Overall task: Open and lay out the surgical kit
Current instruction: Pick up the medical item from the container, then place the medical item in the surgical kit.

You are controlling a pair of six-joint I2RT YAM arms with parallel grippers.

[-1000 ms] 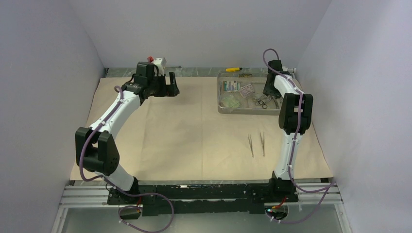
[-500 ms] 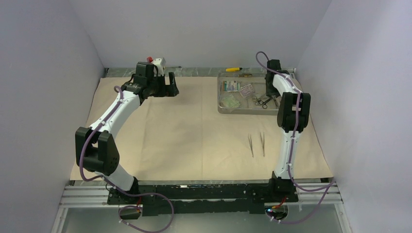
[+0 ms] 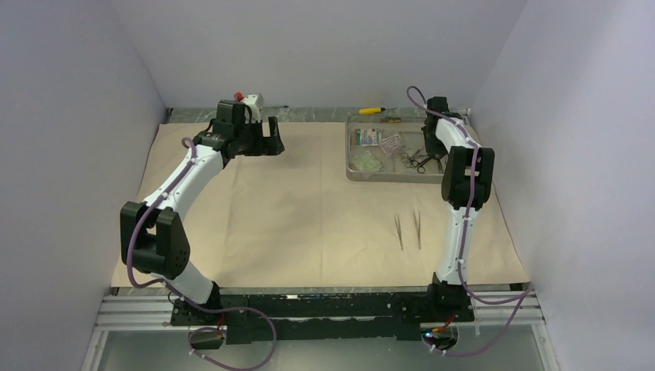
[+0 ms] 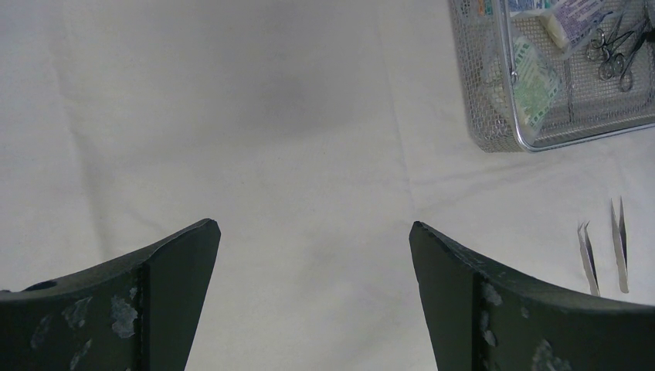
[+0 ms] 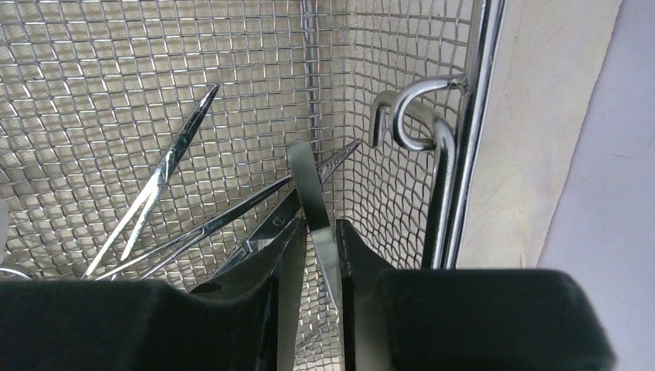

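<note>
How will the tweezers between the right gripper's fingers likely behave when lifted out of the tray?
The tweezers look thin, polished steel: probably light, stiff, slippery in the right gripper. They lie among clamps on the mesh tray, so they may snag.

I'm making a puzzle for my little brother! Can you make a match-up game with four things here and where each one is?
Things:
1. left pincer
2. right pincer
3. two tweezers
4. yellow screwdriver

Places:
A. behind the wire tray
B. side by side on the beige cloth
C. inside the tray, a steel tool between its fingers
D. wide open above bare cloth

Pairs: 1-D, 2-C, 3-B, 4-A.
</note>
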